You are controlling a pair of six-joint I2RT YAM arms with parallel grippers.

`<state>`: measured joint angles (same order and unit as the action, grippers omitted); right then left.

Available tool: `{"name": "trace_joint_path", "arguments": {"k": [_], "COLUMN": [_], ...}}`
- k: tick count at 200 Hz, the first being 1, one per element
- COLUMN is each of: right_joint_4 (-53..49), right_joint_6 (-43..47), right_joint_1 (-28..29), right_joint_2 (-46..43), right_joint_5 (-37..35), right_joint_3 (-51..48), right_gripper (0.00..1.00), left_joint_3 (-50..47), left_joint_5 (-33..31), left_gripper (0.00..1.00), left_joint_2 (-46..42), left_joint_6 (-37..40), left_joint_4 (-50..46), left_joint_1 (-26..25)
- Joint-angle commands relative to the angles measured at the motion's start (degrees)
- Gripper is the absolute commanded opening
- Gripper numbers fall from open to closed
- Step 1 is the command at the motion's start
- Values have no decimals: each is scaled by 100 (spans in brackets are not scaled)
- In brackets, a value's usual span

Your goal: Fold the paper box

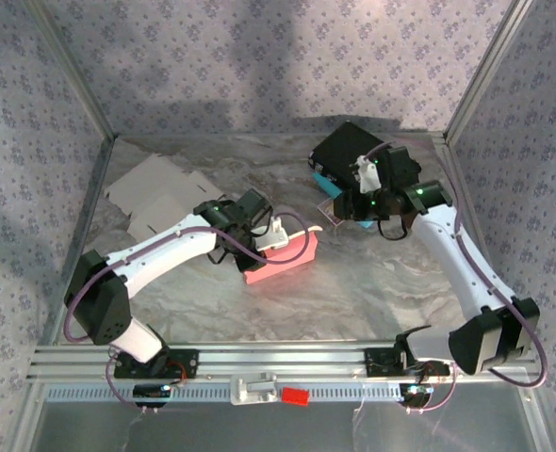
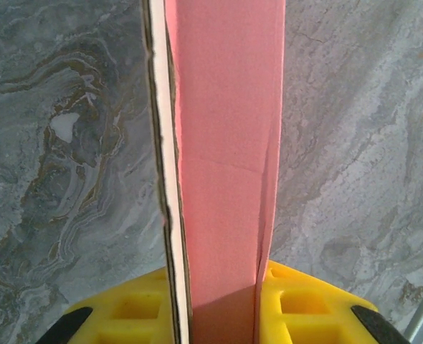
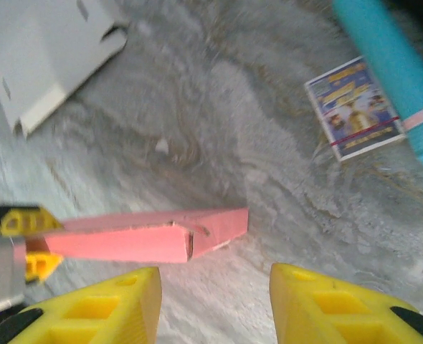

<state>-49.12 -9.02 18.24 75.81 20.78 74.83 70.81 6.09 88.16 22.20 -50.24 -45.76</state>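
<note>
The table (image 1: 353, 292) had a grey top with swirly marks like stone. Three walls stood around it: the far wall (image 1: 287, 56), the left wall (image 1: 24, 188) and the right wall (image 1: 542, 141). All had pale purple paper with small flowers. Soft shadows lay on the far wall. Shiny metal posts (image 1: 71, 71) stood at the far corners. A metal rail (image 1: 287, 356) ran along the near edge.

Near table (image 1: 372, 301) open; pink box (image 1: 283, 256) centre, cardboard (image 1: 155, 193) far-left, black box (image 1: 344, 151) far-right.

Box (image 1: 283, 256): pink paper, collapsed nearly flat, long and narrow. Held above mid-surface (image 1: 353, 282) by left gripper. White inner edge shows along one side; far-end flap is ragged.
</note>
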Motion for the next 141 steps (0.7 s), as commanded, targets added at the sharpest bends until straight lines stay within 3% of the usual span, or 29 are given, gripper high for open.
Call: {"name": "trace_joint_path", "arguments": {"k": [1,51,125,141], "right_joint_4": [-398,-254,-455,-468], "right_joint_6": [1368,1618,1937,1937], "right_joint_1": [192,375,670,664], "right_joint_2": [190,670,1404,1455], "right_joint_5": [414,584,570,646], "right_joint_3": [-5,-37,389,444], "right_gripper": [44,43,44,40], "left_joint_3": [-17,150,168,188], "left_joint_5": [395,862,916,895], "left_gripper": [20,21,21,21], "left_joint_2": [-141,-95,-36,-16], "left_joint_6": [378,665,708,703], "left_joint_4": [-364,-652,-688,-690], "left_joint_1": [121,347,401,401]}}
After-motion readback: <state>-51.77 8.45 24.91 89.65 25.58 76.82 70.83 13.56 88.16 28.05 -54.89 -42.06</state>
